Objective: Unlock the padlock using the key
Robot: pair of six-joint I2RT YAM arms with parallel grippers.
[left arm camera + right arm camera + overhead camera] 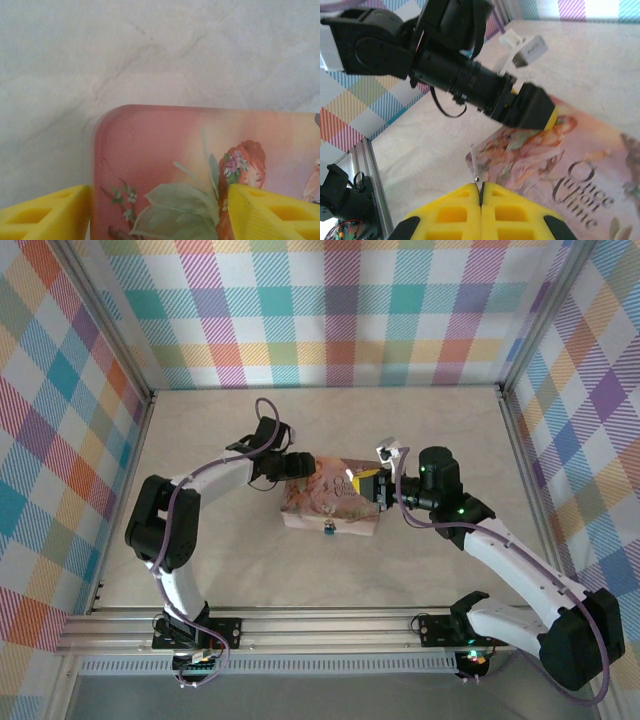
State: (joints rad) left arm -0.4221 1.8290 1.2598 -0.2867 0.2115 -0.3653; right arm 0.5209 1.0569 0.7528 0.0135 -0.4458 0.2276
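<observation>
Fingers [45,212] of the left gripper [157,195] stand apart at a corner of the tin [165,150], one against its side wall, the other over the lid. I cannot tell whether they clamp it. The right gripper [481,189] is clenched on the key [475,162], a thin silver sliver poking past its tips above the lid. From above, the left gripper is at the tin's far left corner and the right at its right end, mid-table [250,565]. The padlock [328,530], tiny and teal, sits at the middle of the tin's near side, apart from both grippers.
</observation>
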